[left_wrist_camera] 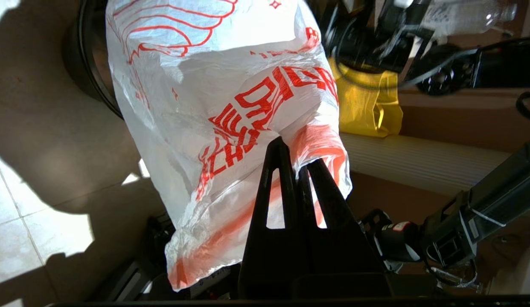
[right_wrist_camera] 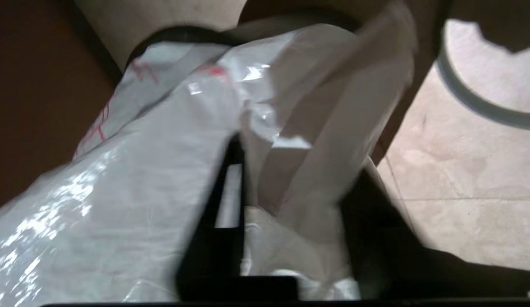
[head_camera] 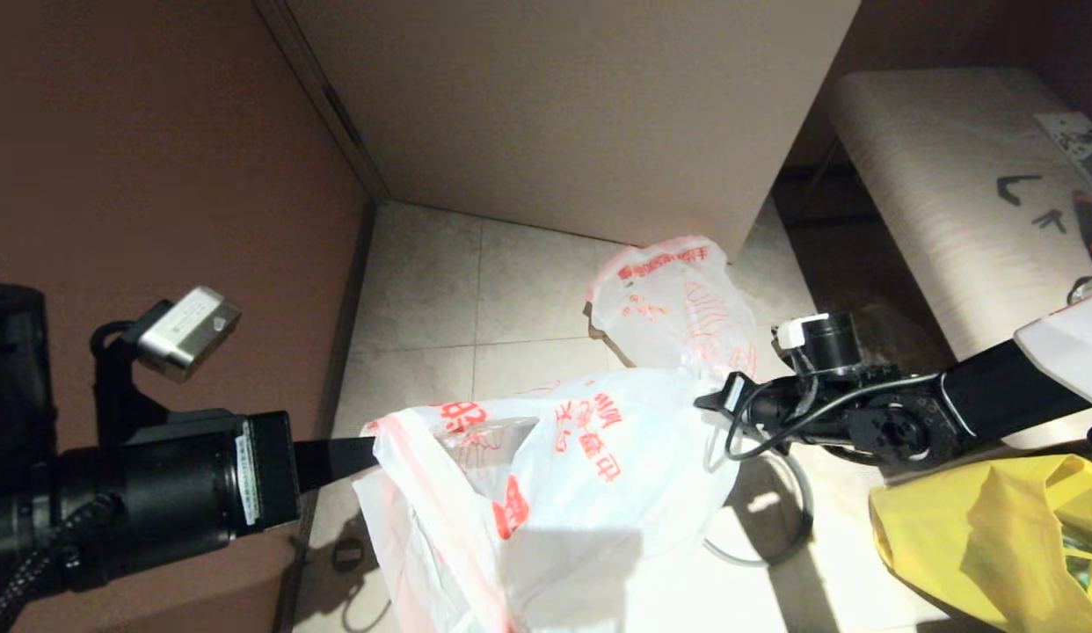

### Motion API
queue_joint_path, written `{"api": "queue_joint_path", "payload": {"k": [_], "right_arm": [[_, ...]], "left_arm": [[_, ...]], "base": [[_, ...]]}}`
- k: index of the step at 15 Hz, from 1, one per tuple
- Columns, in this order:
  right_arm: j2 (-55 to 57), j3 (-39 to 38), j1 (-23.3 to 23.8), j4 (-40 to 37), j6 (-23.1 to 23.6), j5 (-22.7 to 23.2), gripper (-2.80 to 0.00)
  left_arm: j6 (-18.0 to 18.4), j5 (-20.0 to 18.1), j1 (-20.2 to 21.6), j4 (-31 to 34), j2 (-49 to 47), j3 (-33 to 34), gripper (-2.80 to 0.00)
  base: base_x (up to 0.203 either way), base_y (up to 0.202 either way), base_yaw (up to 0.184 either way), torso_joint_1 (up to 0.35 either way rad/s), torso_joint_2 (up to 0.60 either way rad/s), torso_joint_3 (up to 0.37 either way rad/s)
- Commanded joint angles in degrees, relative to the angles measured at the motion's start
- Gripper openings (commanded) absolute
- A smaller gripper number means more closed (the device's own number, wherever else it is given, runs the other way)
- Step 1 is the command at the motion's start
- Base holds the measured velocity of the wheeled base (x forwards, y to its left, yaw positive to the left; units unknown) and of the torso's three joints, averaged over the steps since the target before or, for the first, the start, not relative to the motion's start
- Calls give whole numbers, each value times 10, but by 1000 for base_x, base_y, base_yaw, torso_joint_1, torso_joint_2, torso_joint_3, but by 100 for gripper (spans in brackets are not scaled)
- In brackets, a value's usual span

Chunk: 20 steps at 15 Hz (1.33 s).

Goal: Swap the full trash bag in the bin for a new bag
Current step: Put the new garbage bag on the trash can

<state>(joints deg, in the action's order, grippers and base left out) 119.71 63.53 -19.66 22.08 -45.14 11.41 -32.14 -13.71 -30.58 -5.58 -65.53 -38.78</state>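
The left tool (left_wrist_camera: 295, 160) is clamped on a red-striped white handle of the new bag (head_camera: 546, 475), which hangs spread between both arms above the tiled floor (head_camera: 476, 299). The right tool (right_wrist_camera: 290, 179) has its fingers apart with the bag's plastic draped between them. The full trash bag (head_camera: 678, 303) sits on the floor just behind, a grey ring (right_wrist_camera: 474, 100) and a yellow bag (head_camera: 977, 536) nearby.

This looks like a room in a home. Pale floor tiles (head_camera: 528, 290) meet a brown wall (head_camera: 159, 158) at nine o'clock, a beige cabinet (head_camera: 581, 105) stands at twelve, and a light wood-grain bench (head_camera: 942, 193) sits at two.
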Motion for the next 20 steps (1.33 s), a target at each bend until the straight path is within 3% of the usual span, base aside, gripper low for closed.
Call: {"api": "queue_joint_path", "payload": {"k": [1,4,8,12,17,20], "right_arm": [[-1,-1,-34,-3,-2,0,-280],[30,15,-85,-22,10,-21,-280],[119,59,-114,-23,84,-86,-280],[161,141,-123,-25,132,-123,-280],[261,258,-129,-23,232,-213,-280],[273,255,-142,12,254,-270,-280]], "left_arm": [[-2,-1,3,0,18,3,-280],[-2,1,12,21,34,5,-280],[-1,1,25,11,16,9,-280],[0,3,25,-65,-54,3,-280],[46,37,24,-167,-185,-35,-280],[53,57,23,-195,-203,-55,-280]], "base": [[0,0,0,0,0,0],[0,0,0,0,0,0],[0,0,0,0,0,0],[0,0,0,0,0,0],[0,0,0,0,0,0],[0,0,0,0,0,0]]}}
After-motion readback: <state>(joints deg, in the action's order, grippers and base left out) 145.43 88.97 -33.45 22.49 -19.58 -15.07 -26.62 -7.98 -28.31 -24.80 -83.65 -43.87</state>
